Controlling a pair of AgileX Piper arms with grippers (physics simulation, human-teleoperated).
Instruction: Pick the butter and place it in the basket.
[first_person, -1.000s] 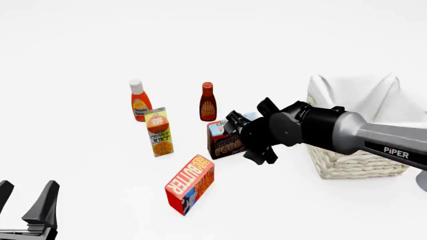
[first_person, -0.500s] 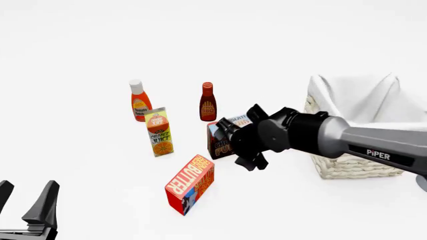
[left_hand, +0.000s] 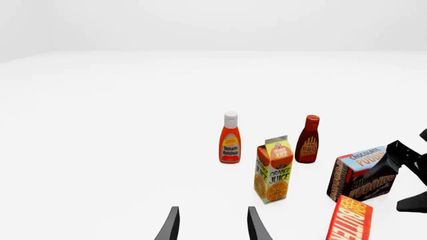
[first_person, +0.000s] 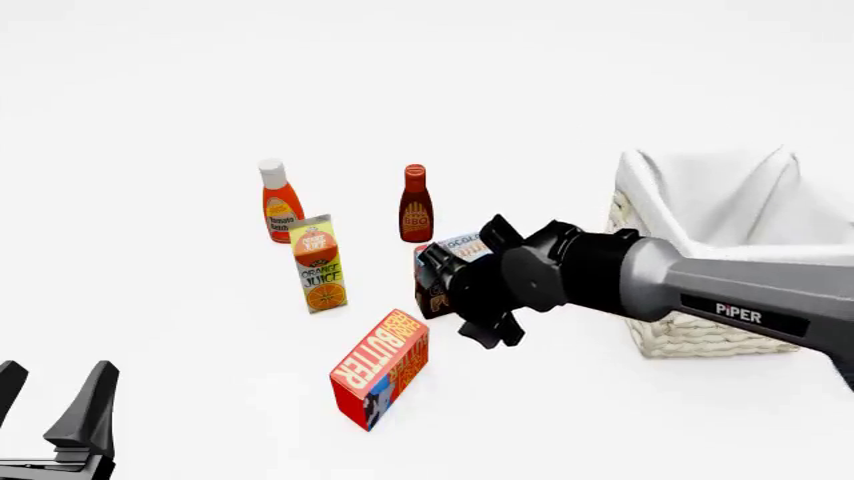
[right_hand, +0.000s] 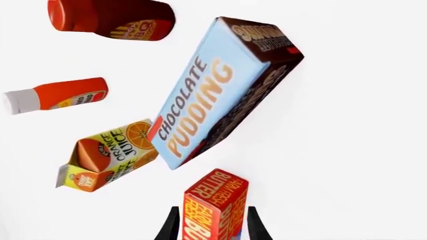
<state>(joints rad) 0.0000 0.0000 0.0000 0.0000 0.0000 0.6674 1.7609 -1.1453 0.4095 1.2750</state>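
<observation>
Your left tool (first_person: 54, 410) sits idle at the near edge of the desk (first_person: 160, 100), well away from the butter (first_person: 380, 368), its fingers apart and empty; it has no part in this step.

The butter lies on its long side on the desk, unheld, its blue end panel toward you. You are in the approach step: the right tool (first_person: 483, 300) hangs just beyond the butter and a little toward the basket side of it, not touching. The right wrist view shows the two fingertips (right_hand: 172, 227) spread with one end of the carton lined up between them, so the tool is apart and nothing is gripped yet.

Next, I judge, you need to bring the right tool down and toward you until the fingers straddle the carton's narrow width, then close. Watch the chocolate pudding box (first_person: 441, 270): it stands right behind the butter, and the tool is hard against it in the front view, so a careless drop could knock it over.

Beyond the butter on the left side stands the orange juice carton (first_person: 318, 263), then the ketchup bottle (first_person: 279, 203) and the BBQ sauce bottle (first_person: 416, 205) farther back. The basket (first_person: 694, 330) waits to the butter's right and farther off, still without the carton; you will need a lift and a rightward carry to reach it.
</observation>
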